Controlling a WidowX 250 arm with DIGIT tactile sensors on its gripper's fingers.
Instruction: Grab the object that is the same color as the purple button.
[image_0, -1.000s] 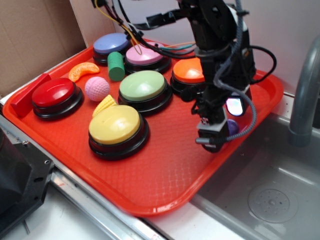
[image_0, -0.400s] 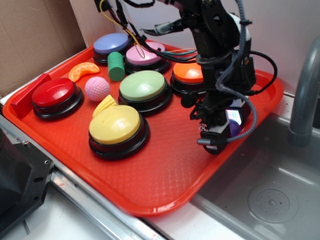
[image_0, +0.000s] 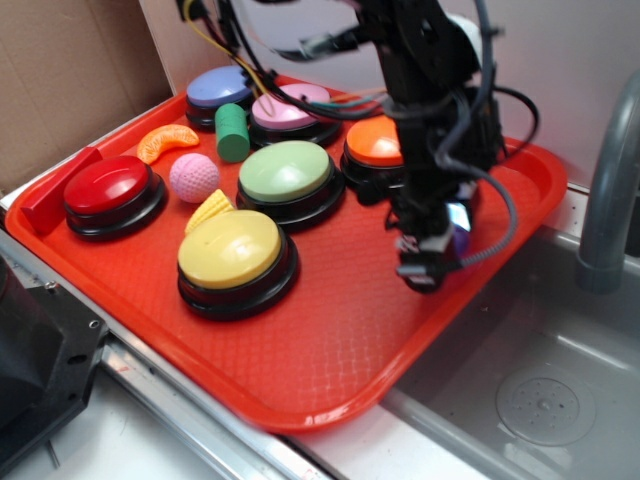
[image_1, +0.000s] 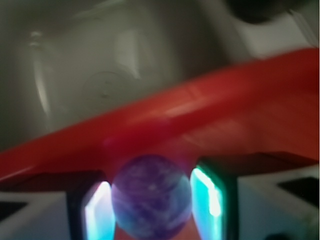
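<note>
Over the red plastic tray (image_0: 330, 340), near its sink-side rim, the black gripper (image_0: 432, 262) has the small glossy purple marbled ball (image_1: 151, 196) between its fingers (image_1: 210, 200), touching both.

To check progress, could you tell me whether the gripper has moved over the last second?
Yes. The gripper has shifted slightly up the picture, closer to the orange button.

Exterior light: bright, even, soft shadows under buttons (image_0: 237, 250).
Glare: sheen on tray (image_0: 330, 340).
Exterior blur: arm (image_0: 430, 130) smeared.
Wrist view: blurred throughout; cyan glow beside ball (image_1: 151, 196); sink (image_1: 100, 75) dim, unfocused.
</note>
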